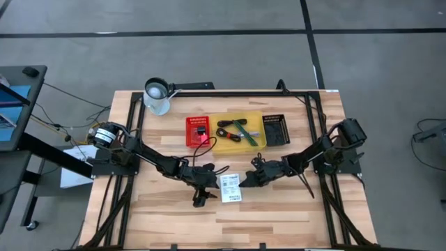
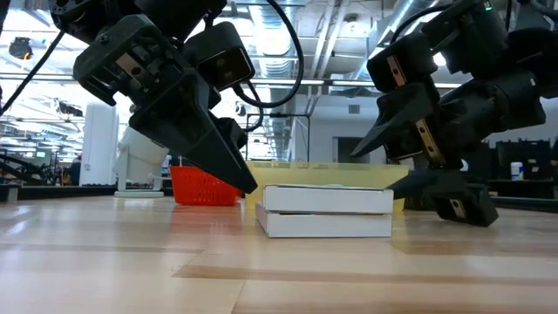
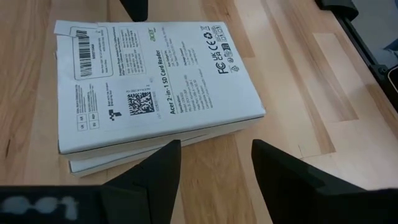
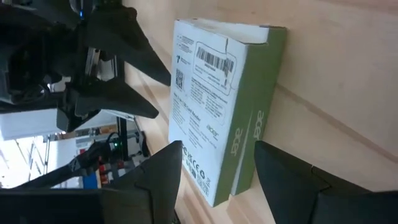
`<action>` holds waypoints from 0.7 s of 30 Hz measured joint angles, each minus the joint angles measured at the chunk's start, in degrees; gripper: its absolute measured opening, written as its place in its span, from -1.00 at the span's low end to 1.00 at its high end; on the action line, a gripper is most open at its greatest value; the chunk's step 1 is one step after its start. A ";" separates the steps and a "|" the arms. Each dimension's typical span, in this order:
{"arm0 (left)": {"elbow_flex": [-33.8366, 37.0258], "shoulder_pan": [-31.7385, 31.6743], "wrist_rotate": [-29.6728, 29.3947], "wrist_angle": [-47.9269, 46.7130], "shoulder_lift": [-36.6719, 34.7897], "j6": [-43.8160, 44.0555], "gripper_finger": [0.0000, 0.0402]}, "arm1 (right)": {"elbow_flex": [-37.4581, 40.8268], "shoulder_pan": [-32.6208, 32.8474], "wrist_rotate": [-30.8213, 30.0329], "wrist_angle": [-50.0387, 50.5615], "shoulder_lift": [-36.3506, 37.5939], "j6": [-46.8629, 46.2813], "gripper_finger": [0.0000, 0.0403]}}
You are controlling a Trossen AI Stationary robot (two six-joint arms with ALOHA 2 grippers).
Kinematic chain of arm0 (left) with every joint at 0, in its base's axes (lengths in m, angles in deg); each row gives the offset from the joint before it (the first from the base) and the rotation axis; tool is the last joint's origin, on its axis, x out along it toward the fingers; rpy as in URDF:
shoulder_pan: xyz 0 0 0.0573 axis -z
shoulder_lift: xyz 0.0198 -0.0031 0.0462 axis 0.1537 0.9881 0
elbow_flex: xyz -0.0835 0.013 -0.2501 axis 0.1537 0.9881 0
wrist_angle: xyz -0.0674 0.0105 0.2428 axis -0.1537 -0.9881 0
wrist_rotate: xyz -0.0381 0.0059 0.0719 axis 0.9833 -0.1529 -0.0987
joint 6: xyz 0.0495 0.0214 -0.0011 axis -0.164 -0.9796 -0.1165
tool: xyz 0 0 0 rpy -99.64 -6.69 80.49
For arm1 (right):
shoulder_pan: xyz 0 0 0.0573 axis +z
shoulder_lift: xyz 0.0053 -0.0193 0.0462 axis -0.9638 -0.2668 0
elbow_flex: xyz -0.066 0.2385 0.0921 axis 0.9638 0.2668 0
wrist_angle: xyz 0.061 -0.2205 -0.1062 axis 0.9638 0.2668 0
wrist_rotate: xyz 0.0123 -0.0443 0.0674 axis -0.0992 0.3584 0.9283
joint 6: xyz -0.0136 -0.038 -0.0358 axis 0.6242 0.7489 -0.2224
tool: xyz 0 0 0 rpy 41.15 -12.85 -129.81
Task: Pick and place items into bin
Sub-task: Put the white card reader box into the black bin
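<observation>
Two flat white printed packets (image 1: 230, 187) lie stacked (image 2: 327, 209) flat on the table, between the grippers. The top one (image 3: 149, 81) bears barcodes; its side is green (image 4: 249, 137). My left gripper (image 3: 214, 155) is open at the stack's left end (image 2: 240, 170). My right gripper (image 4: 217, 155) is open at the right end (image 2: 375, 170), a finger on either side of a corner. The black cable with its red bit and the green stick (image 1: 235, 130) lie in the yellow bin (image 1: 256, 139). My left gripper slants down from the table's left, one fingertip (image 2: 250, 186) at the top packet's left edge (image 2: 264, 190); I cannot tell whether it touches. My right gripper slants down from the right, one fingertip (image 2: 392, 186) at the packet's right edge (image 2: 388, 192); whether it touches, I cannot tell.
A red bin (image 1: 197, 131), the yellow bin and a black bin (image 1: 276, 129) stand in a row toward the far edge. The white mug (image 1: 157, 96) sits at the far left corner. Bare wood lies toward the near edge (image 1: 230, 223).
</observation>
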State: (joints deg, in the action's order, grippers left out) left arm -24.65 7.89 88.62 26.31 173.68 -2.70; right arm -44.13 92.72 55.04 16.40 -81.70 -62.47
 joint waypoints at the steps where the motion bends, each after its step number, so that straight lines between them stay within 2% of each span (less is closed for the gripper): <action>1: 0.00 0.00 0.00 0.00 0.00 0.00 -0.07 | 0.00 0.00 0.13 0.04 0.00 -0.14 -0.03; 9: 0.00 0.00 -0.02 0.03 0.00 -0.02 -0.07 | -0.15 -0.57 1.23 0.98 0.07 -1.17 -0.03; 21: 0.00 -0.07 -0.11 0.32 0.00 -0.24 -0.07 | -3.39 -2.01 3.30 7.72 0.04 0.55 -0.03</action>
State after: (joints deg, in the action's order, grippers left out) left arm -24.65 7.83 88.51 26.63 173.68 -2.95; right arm -47.52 90.72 58.34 24.12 -81.65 -61.92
